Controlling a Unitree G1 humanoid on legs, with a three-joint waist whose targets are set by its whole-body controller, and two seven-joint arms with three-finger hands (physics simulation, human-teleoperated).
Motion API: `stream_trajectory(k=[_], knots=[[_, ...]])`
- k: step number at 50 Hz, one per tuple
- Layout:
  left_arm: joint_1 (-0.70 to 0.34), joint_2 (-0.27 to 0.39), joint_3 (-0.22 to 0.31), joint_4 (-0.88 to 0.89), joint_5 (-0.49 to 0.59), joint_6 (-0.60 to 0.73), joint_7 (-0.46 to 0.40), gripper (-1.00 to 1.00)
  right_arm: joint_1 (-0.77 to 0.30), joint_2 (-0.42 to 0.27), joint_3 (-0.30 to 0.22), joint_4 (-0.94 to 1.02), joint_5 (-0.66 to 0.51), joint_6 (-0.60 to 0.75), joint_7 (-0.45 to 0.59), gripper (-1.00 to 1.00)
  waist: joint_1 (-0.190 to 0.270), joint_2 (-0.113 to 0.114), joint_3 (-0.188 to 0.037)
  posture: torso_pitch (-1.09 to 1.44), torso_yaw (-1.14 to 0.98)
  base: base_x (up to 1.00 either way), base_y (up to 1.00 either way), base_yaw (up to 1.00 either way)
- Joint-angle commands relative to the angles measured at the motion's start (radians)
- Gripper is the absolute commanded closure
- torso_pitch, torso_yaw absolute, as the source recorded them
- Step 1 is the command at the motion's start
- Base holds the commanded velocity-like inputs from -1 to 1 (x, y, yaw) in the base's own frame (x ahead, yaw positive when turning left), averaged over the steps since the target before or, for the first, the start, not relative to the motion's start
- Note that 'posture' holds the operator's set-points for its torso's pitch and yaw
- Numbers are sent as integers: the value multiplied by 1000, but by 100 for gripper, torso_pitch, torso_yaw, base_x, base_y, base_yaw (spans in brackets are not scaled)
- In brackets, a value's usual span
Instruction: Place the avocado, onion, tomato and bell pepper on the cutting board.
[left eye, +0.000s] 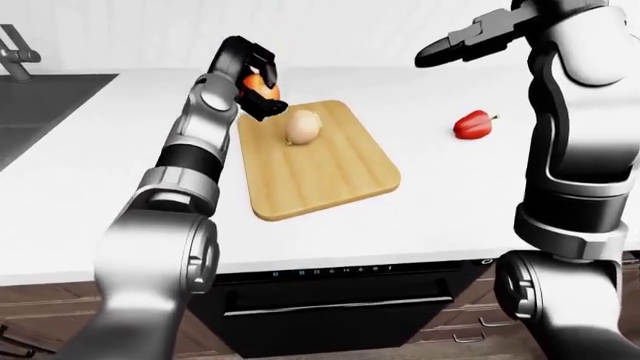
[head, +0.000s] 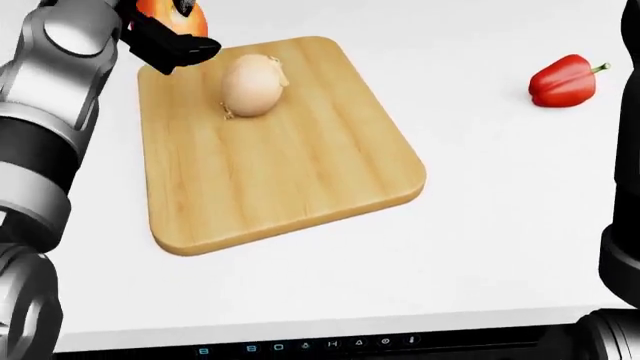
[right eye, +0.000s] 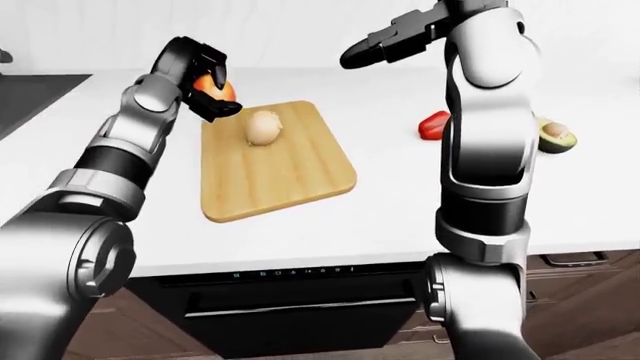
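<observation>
A wooden cutting board (head: 290, 172) lies on the white counter. An onion (head: 250, 86) rests on its upper part. My left hand (left eye: 252, 82) is shut on an orange-red tomato (left eye: 258, 84) and holds it over the board's upper left corner, just left of the onion. A red bell pepper (left eye: 473, 125) lies on the counter right of the board. A halved avocado (right eye: 555, 136) lies farther right, partly hidden by my right arm in the right-eye view. My right hand (left eye: 470, 39) is raised high above the counter, fingers spread and empty.
A dark sink (left eye: 40, 112) with a faucet (left eye: 15, 52) sits at the left edge of the left-eye view. A black oven front (left eye: 330, 300) runs under the counter edge. White counter (head: 500, 225) surrounds the board.
</observation>
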Motion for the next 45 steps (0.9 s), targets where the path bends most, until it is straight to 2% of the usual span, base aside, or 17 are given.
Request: stream_trajectory(k=[1,14,26,29,37,41,42,45], knots=[[-31,10,1,-52,7,-35,15,100,-40,-17,-13,-27,-2,-15,-5,-100,1,0,-35,0,0,0,0,0],[9,4,2,-54,24,-49,20,100,-33,-18,-13,-49,-4,-2,-7,-100,-1,-1,-38,0,0,0,0,0],[31,9,3,-64,21,-57,-10,100,-25,-10,-8,-28,-7,-24,-14,-100,-1,2,-40,0,0,0,0,0],[17,13,20,-74,-8,-28,-66,100,-24,-8,-7,-26,-8,-26,-14,-100,-1,3,-40,0,0,0,0,0],[19,31,15,-76,-12,-30,-71,100,-25,-3,-4,-17,-10,-33,-14,-100,-1,3,-38,0,0,0,0,0],[29,36,14,-86,-16,-25,-100,100,-23,0,-5,-15,-12,-34,-15,-100,-1,5,-38,0,0,0,0,0],[28,34,24,-88,-36,-6,-142,100,-23,0,-5,-15,-12,-35,-15,-100,0,5,-38,0,0,0,0,0],[38,36,16,-102,-32,-7,-146,100,-19,2,-6,-16,-12,-36,-16,-100,0,5,-38,0,0,0,0,0]])
